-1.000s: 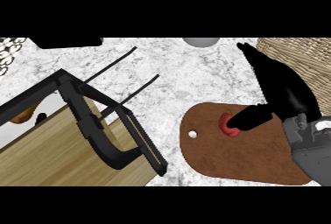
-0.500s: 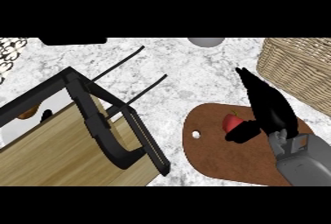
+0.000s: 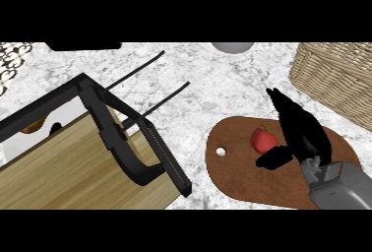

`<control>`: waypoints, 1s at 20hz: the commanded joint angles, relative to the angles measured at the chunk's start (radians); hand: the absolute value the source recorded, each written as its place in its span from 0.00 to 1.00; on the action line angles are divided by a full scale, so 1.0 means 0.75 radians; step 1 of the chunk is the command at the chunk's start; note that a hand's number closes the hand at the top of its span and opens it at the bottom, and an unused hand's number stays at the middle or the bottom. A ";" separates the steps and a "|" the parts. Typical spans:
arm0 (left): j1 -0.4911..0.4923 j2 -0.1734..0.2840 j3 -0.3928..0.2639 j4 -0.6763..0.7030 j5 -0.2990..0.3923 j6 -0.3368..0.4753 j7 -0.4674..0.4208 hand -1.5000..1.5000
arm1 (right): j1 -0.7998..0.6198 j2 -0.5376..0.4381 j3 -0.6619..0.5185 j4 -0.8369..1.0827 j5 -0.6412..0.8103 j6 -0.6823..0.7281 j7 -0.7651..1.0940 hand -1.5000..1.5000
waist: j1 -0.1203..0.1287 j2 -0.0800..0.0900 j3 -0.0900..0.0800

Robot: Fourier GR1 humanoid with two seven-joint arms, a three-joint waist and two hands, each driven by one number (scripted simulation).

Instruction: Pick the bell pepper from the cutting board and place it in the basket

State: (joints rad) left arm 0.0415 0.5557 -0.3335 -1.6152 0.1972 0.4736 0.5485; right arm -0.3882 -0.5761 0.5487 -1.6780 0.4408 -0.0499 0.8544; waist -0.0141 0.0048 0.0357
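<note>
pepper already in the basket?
No: the red bell pepper lies on the brown cutting board beside the right hand, while the wicker basket sits apart at the upper right.

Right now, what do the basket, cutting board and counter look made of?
Basket: woven wicker, going by the tan, matte interlaced strands. Cutting board: probably wood, reddish-brown and smooth, with a hanging hole. Counter: marble-like stone, white with grey veining.

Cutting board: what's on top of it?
A red bell pepper lies on the cutting board, with the right hand over it, thumb alongside. The hand hides the pepper's right side.
</note>
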 commanded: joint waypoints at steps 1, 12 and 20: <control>-0.158 -0.022 0.140 -0.086 0.100 -0.105 -0.251 0.50 | 0.046 0.001 -0.001 0.022 0.004 -0.028 -0.058 0.00 | 0.002 -0.008 -0.052; -0.169 -0.063 0.081 -0.087 0.071 -0.062 -0.228 0.50 | 0.132 0.013 0.068 -0.029 0.055 -0.049 -0.128 0.00 | -0.004 -0.015 -0.052; -0.196 -0.079 0.082 -0.035 0.079 -0.069 -0.265 0.50 | 0.123 0.000 0.034 0.074 0.081 -0.044 -0.115 0.00 | 0.001 -0.006 -0.055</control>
State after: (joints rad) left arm 0.0128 0.5519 -0.3505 -1.5835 0.1962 0.4742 0.5348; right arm -0.2944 -0.5677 0.5860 -1.6441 0.4978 -0.0907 0.7604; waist -0.0030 0.0058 0.0385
